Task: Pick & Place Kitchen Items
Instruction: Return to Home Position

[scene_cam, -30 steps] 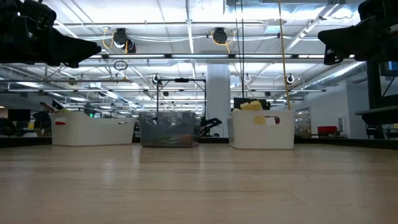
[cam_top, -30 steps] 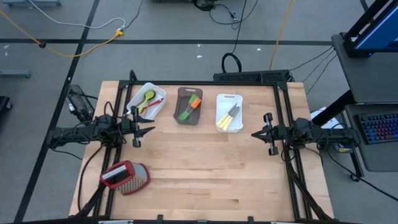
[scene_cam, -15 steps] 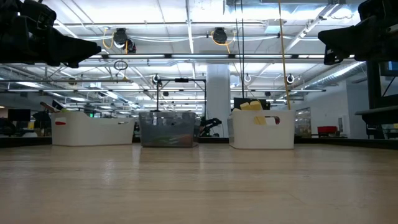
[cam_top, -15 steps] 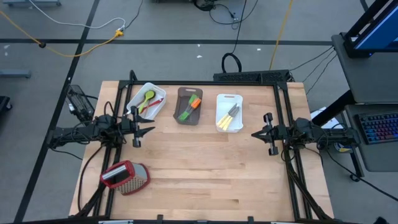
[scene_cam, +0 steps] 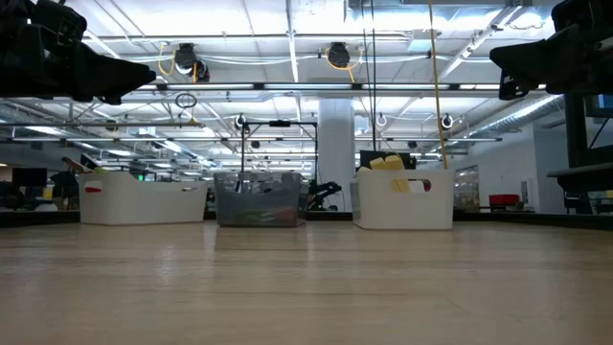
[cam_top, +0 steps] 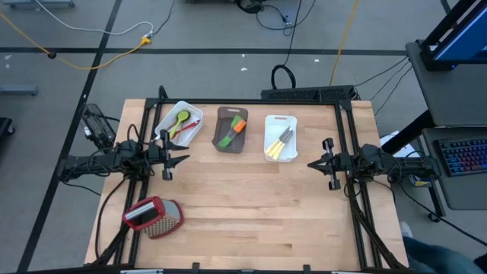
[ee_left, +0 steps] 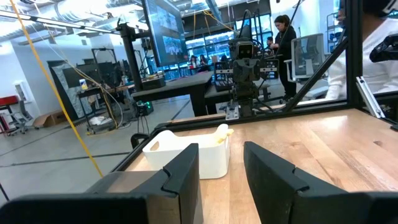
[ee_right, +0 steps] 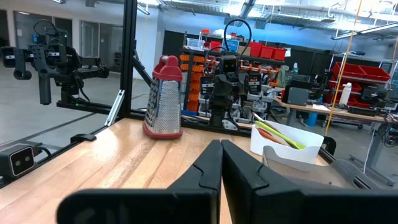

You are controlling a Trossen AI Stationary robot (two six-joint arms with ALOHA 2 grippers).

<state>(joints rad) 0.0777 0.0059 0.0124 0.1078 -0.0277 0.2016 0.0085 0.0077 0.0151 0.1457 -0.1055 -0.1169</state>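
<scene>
The kitchen items lie in three tubs along the table's far edge. Green and red spoons point(cam_top: 183, 122) are in the left white tub point(cam_top: 172, 134). Green and orange spatulas point(cam_top: 230, 132) are in the dark tub point(cam_top: 232, 144). Knives with yellow handles point(cam_top: 280, 143) are in the right white tub point(cam_top: 279, 120). My left gripper point(cam_top: 185, 158) hovers open above the table's left side, clear of the tubs, with nothing between its fingers point(ee_left: 221, 149). My right gripper point(cam_top: 310, 164) hovers shut over the right side point(ee_right: 221, 144), holding nothing.
A metal grater with a red top point(cam_top: 152, 217) stands at the table's near left, also seen in the right wrist view as the grater point(ee_right: 163, 96). Bare wood point(cam_top: 259, 205) spans the middle and near part. A person point(ee_left: 373, 37) stands beyond the table's right edge.
Both arms have kept still. A dark shape has come into the high view's near right corner, off the table.
</scene>
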